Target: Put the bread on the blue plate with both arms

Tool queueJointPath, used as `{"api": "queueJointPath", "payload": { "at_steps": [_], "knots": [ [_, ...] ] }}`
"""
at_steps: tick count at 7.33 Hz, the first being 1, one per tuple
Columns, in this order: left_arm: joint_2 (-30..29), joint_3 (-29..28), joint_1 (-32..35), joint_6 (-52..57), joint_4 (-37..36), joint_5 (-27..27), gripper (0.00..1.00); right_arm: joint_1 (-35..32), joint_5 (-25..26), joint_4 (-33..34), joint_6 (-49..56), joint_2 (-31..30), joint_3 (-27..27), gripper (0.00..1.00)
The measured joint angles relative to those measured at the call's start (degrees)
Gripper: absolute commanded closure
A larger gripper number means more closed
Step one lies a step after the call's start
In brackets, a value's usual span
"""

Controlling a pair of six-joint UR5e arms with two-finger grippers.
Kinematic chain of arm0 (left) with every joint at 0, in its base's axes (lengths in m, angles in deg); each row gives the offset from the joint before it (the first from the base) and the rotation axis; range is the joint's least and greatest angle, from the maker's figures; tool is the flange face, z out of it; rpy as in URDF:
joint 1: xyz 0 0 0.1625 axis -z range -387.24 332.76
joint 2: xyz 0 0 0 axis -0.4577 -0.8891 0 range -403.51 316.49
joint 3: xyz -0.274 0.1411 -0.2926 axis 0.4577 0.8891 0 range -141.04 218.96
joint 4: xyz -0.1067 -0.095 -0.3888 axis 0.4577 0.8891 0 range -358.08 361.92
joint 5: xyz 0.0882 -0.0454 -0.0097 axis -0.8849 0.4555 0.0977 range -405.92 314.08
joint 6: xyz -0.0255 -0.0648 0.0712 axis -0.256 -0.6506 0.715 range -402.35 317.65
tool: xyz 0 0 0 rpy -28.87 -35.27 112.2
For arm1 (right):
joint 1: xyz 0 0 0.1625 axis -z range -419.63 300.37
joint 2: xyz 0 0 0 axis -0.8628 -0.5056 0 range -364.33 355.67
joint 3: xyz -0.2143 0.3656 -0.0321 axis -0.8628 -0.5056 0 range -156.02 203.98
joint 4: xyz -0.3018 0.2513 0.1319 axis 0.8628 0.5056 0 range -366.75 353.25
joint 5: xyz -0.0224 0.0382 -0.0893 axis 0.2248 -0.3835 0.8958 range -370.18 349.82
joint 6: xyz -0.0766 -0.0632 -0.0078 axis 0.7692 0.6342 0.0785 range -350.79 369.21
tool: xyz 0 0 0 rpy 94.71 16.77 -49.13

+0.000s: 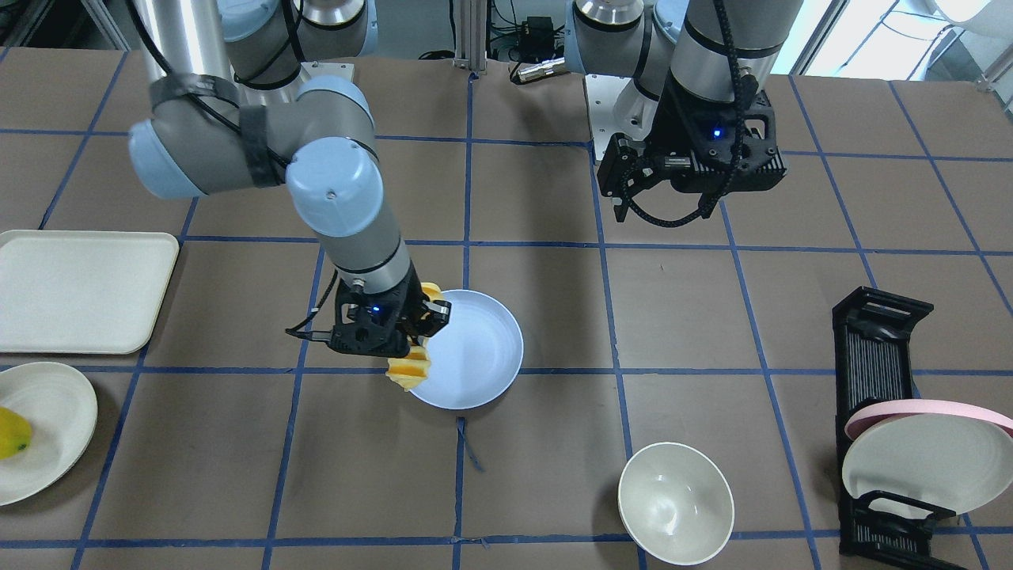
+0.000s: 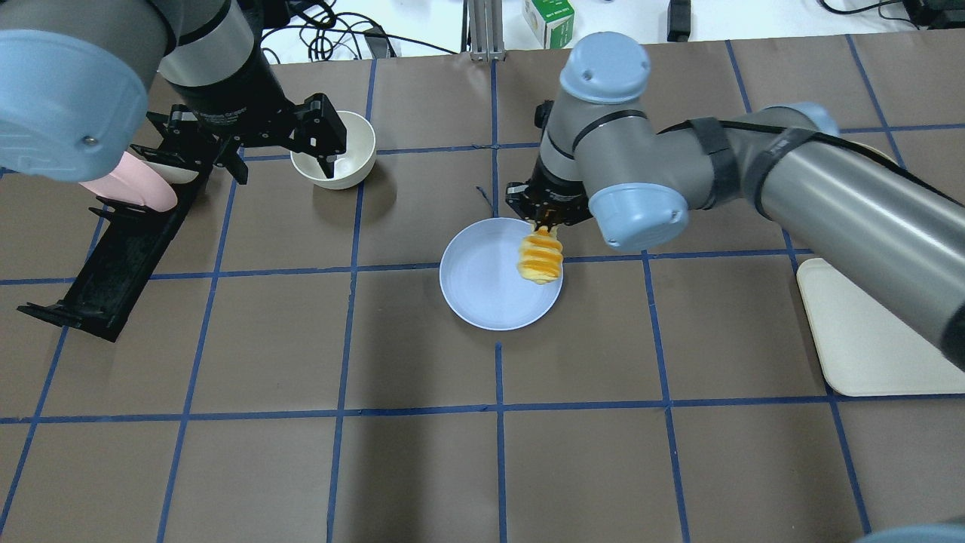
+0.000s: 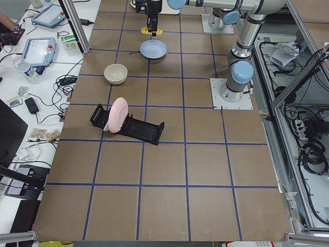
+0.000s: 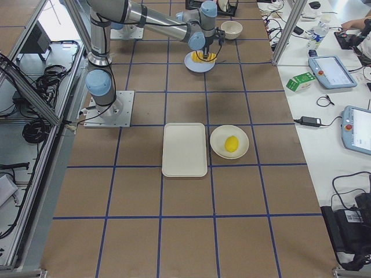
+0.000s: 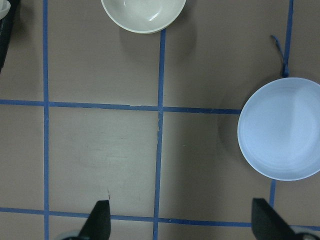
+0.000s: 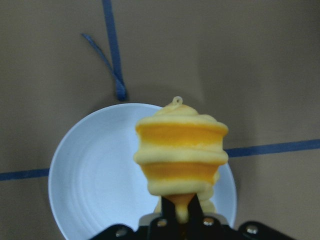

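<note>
My right gripper (image 2: 544,220) is shut on the middle of the bread (image 2: 540,256), an orange-yellow ridged loaf. The loaf hangs over the rim of the blue plate (image 2: 482,290) on the robot's right side. In the right wrist view the bread (image 6: 181,155) sticks out from the gripper (image 6: 182,215) above the plate (image 6: 95,170). In the front view the right gripper (image 1: 415,336) holds the bread (image 1: 409,370) at the plate's (image 1: 483,348) edge. My left gripper (image 2: 279,154) is open and empty, well left of the plate (image 5: 282,130).
An off-white bowl (image 2: 334,149) stands on the table. A black dish rack (image 1: 878,364) holds a pink-rimmed plate (image 1: 926,459). An off-white tray (image 1: 79,289) and an off-white plate (image 1: 47,427) with a yellow-green fruit (image 1: 12,431) lie on the robot's right.
</note>
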Motion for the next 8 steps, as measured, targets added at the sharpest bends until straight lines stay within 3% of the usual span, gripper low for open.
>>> {"api": "queueJointPath", "payload": {
  "at_steps": [2, 3, 4, 6, 8],
  "knots": [
    [0.03, 0.11, -0.55, 0.50, -1.05, 0.98, 0.00, -3.79, 0.49, 0.39, -3.48, 5.90, -3.34, 1.00],
    [0.04, 0.16, -0.62, 0.53, -1.40, 1.08, 0.00, -4.27, 1.15, -0.10, -3.83, 6.91, -3.59, 0.25],
    [0.05, 0.19, -0.70, 0.54, -1.57, 1.07, 0.00, -4.28, 2.96, -0.40, -3.85, 7.28, -3.37, 0.00],
    [0.16, 0.20, -0.71, 0.55, -1.66, 0.91, 0.00, -3.93, 6.86, -0.45, -3.11, 7.42, -2.29, 0.00],
    [0.28, 0.20, -0.64, 0.55, -1.67, 0.95, 0.00, -3.62, 7.44, -0.97, -2.87, 6.92, -2.90, 0.00]
  ]
}}
